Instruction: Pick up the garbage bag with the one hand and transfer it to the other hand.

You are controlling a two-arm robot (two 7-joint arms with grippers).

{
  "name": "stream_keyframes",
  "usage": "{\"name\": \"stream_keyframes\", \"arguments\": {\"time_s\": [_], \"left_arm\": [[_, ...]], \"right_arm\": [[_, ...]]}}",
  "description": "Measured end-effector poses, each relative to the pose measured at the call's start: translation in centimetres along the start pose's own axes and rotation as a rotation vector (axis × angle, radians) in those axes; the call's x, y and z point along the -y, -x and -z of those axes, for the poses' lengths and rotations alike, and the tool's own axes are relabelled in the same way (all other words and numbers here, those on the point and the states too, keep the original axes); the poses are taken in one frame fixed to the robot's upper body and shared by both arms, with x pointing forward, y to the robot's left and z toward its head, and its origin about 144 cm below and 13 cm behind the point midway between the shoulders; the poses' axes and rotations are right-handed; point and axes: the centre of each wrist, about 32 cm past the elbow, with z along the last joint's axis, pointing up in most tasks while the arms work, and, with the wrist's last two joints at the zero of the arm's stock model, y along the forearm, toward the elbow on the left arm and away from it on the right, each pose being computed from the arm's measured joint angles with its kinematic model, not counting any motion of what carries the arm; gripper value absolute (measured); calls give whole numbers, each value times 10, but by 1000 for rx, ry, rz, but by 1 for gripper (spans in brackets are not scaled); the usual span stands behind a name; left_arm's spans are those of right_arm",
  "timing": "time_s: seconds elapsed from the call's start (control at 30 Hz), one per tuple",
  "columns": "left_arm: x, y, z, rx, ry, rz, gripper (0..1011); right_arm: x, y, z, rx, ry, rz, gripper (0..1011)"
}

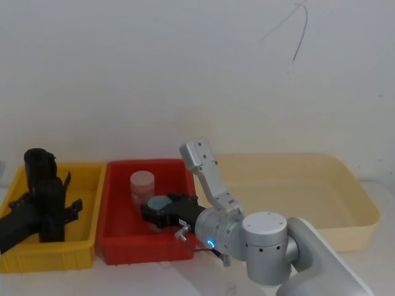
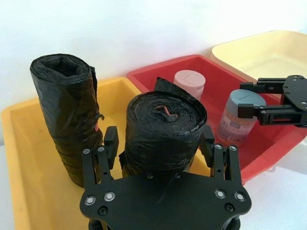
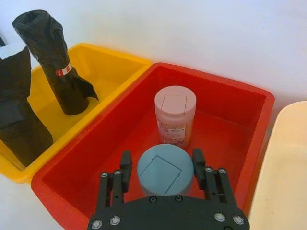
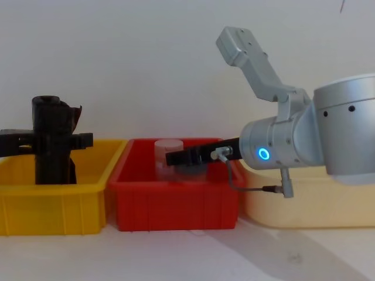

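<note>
My left fingers (image 2: 111,140), spread wide, straddle the garbage bag (image 2: 163,129), which stands upright, long axis vertical, in the yellow bin (image 2: 29,167) at ten o'clock; my right fingers (image 3: 127,165) gape around a blue jar (image 3: 165,170).

Middle bin (image 1: 142,246): tall jar (image 3: 175,115) behind short jar (image 3: 165,170), inside; left of it, bin (image 1: 55,258) holding garbage bag (image 2: 163,129) and second roll (image 2: 64,110); right, tray (image 1: 345,237)

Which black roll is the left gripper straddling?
The tightly wound garbage bag nearer the red bin; the left gripper straddles it. The other roll, with a small red mark, stands clear beside it.
</note>
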Motion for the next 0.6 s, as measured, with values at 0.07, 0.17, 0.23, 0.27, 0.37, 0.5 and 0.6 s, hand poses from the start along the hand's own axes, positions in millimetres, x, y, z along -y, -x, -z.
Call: {"name": "stream_keyframes", "arguments": {"time_s": [0.07,0.17,0.23,0.27,0.37,0.5,0.6], "left_arm": [[0,0,0,0,0,0,1002],[0,0,0,0,0,0,1002],[0,0,0,0,0,0,1002],[0,0,0,0,0,0,1002],[0,0,0,0,0,0,1002],[0,0,0,0,0,0,945],[0,0,0,0,0,0,870]], "right_arm": [[0,0,0,1,-1,0,712],[-1,0,1,1,-2,0,647],[-1,0,1,2,-2,1,647],[-1,0,1,2,-2,1,647],[-1,0,1,2,-3,1,647],[-2,1,1,3,-4,1,647],[-2,1,1,3,-4,2,647]]}}
